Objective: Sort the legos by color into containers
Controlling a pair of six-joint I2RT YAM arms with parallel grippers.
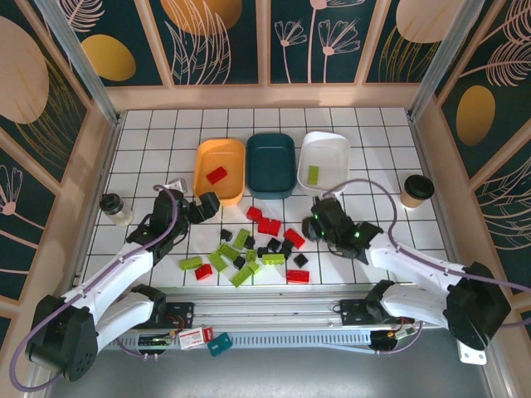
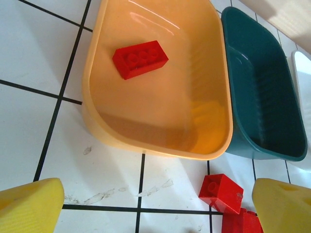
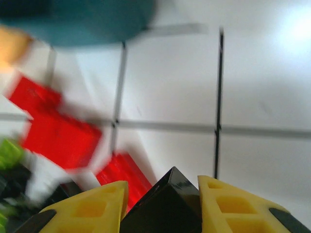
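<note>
Three containers stand in a row at the back: an orange tub (image 1: pixel 202 178) holding one red lego (image 1: pixel 217 174), a dark teal tub (image 1: pixel 271 164), and a white tub (image 1: pixel 332 153) holding one lime green lego (image 1: pixel 314 174). Several red, green and black legos (image 1: pixel 257 249) lie scattered in front of them. My left gripper (image 1: pixel 203 207) is open just before the orange tub (image 2: pixel 146 150), with a red lego (image 2: pixel 221 192) near its right finger (image 2: pixel 284 206). My right gripper (image 3: pixel 163 194) is shut on a black lego (image 3: pixel 167 204), right of the pile and a little above the table.
A brown paper cup with a dark lid (image 1: pixel 416 191) stands at the right. A small lidded cup (image 1: pixel 116 209) stands at the left. Wooden walls close the table on three sides. Red legos (image 3: pixel 60 138) lie left of my right gripper.
</note>
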